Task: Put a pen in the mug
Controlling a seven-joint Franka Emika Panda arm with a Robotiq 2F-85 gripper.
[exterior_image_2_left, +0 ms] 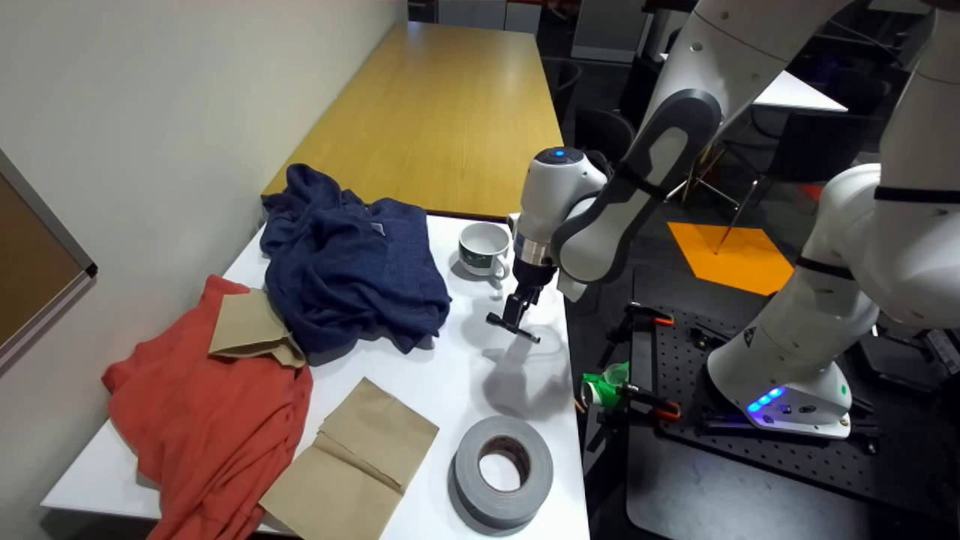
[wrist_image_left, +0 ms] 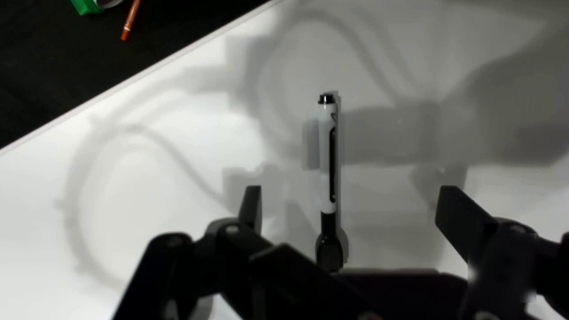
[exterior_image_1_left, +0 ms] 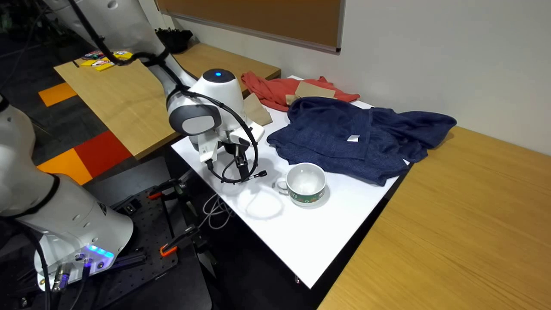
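Observation:
The pen [wrist_image_left: 328, 160] is a slim white and black marker with a bulbous black end, lying on the white table. It also shows in both exterior views [exterior_image_1_left: 261, 174] [exterior_image_2_left: 529, 336]. My gripper [wrist_image_left: 349, 200] is open, its fingers apart on both sides of the pen's lower part, with the left finger nearer the pen. In both exterior views [exterior_image_1_left: 243, 172] [exterior_image_2_left: 516, 309] the gripper points down just above the pen. The mug [exterior_image_1_left: 306, 183] is white with a green patterned band and stands upright, its handle towards the gripper. It also shows in an exterior view [exterior_image_2_left: 484, 249]; it is out of the wrist view.
A navy cloth [exterior_image_1_left: 340, 133] lies behind the mug. A red cloth [exterior_image_2_left: 217, 405], brown paper [exterior_image_2_left: 352, 457] and a grey tape roll [exterior_image_2_left: 480, 480] lie on the same white table [exterior_image_1_left: 301, 249]. The table's edge [wrist_image_left: 146, 71] crosses the wrist view's upper left.

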